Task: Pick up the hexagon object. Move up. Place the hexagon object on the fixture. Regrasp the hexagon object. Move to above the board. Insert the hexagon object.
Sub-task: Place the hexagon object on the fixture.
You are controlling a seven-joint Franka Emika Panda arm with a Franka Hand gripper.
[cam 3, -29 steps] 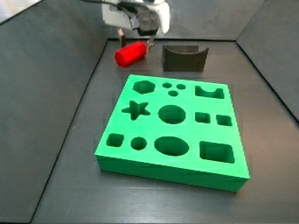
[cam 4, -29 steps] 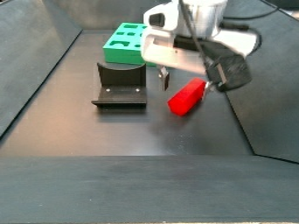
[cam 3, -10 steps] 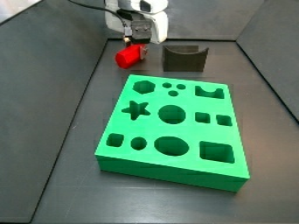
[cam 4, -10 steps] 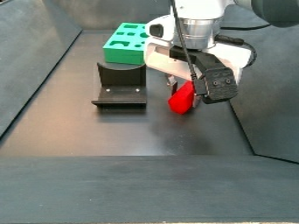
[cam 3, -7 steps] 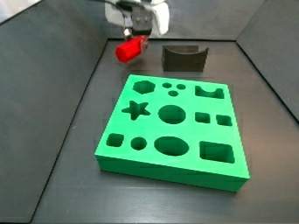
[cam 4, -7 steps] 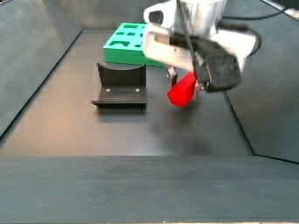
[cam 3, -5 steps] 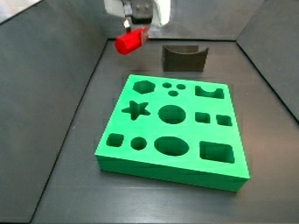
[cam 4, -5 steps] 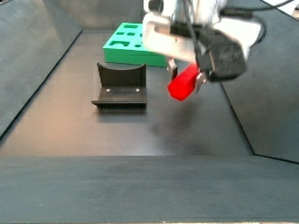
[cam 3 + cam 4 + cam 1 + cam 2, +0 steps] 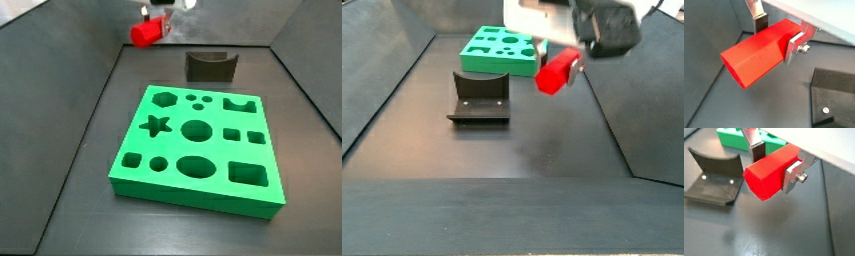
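Hexagon object: the red hexagon object (image 9: 756,59) hung clear of the dark floor (image 9: 516,150), tilted, held in the air beside the fixture and off the board's far end.
Fingers: the silver fingers (image 9: 795,43) were closed part-way onto the prism's opposite long sides, dark pads pressing its flat faces in both wrist views (image 9: 756,150).
Gripper: the gripper (image 9: 774,163) clamped the piece near its upper end, most of the red body sticking out below; in both side views it sat at the top edge, partly cut off (image 9: 563,45).
Fixture: the fixture (image 9: 210,66) stood on the floor, nothing in its notch, between the board's far edge and the back wall.
Board: the green board (image 9: 201,150) lay flat, its cut-outs unfilled.
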